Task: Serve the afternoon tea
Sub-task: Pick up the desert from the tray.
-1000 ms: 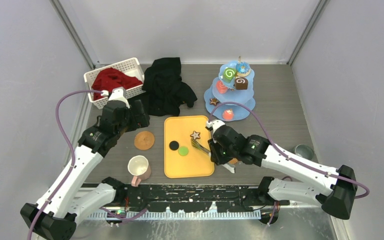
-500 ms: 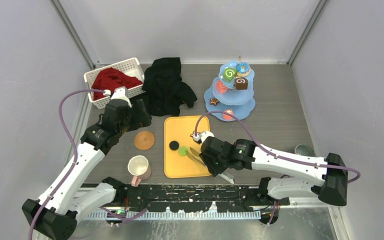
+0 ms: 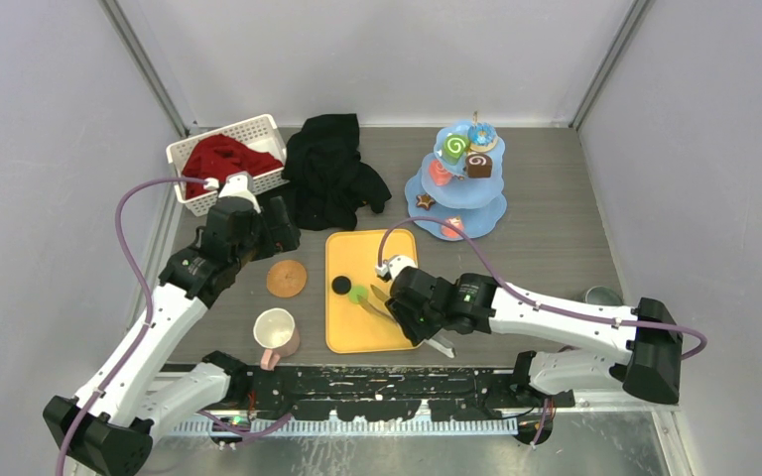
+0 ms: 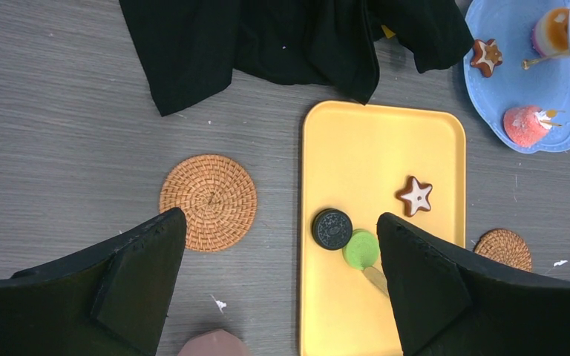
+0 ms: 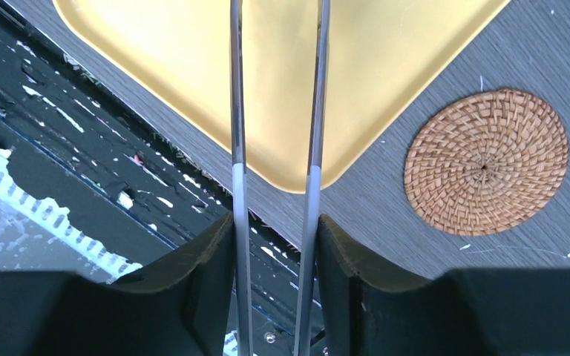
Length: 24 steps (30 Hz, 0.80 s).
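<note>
My right gripper (image 3: 415,309) is shut on metal tongs (image 5: 236,111) and hovers over the orange-yellow tray (image 3: 357,335). The tongs' tip (image 4: 375,278) is next to a green round cookie (image 4: 361,248), which touches a black round cookie (image 4: 332,228). A star cookie (image 4: 415,196) lies on the tray further right. My left gripper (image 4: 278,226) is open and empty, high above the table. The pale-blue stand (image 3: 491,213) at the back right holds several sweets. The cream mug (image 3: 276,330) stands near left. The grey mug (image 3: 603,297) is at the right edge.
A woven coaster (image 3: 286,279) lies left of the tray and another (image 5: 486,159) lies right of it. A black cloth (image 3: 329,169) lies behind the tray. A white basket (image 3: 220,149) with red cloth stands at the back left.
My right arm has swung left and nearer over the tray with the tongs, bringing their tip to the green cookie and covering the star cookie in the top view. My left arm has hardly moved.
</note>
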Each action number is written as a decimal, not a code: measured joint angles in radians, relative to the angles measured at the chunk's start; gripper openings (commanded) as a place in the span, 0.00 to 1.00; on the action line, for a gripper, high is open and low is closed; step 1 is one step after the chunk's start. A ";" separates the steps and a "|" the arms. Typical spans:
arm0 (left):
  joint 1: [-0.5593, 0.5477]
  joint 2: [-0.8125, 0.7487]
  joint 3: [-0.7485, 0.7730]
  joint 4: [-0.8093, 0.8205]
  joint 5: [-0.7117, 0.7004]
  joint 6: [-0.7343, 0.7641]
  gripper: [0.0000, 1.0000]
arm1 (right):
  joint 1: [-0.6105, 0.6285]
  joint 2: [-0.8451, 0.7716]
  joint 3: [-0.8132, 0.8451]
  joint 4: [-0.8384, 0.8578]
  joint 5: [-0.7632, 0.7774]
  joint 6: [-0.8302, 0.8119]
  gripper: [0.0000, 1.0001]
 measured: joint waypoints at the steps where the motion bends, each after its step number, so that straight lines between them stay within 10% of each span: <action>1: 0.000 0.000 0.000 0.000 0.000 0.000 0.99 | 0.000 0.000 0.000 0.005 0.000 -0.003 0.49; 24: 0.000 0.000 0.001 -0.001 -0.008 0.000 0.99 | 0.000 0.068 0.010 0.106 0.007 -0.026 0.64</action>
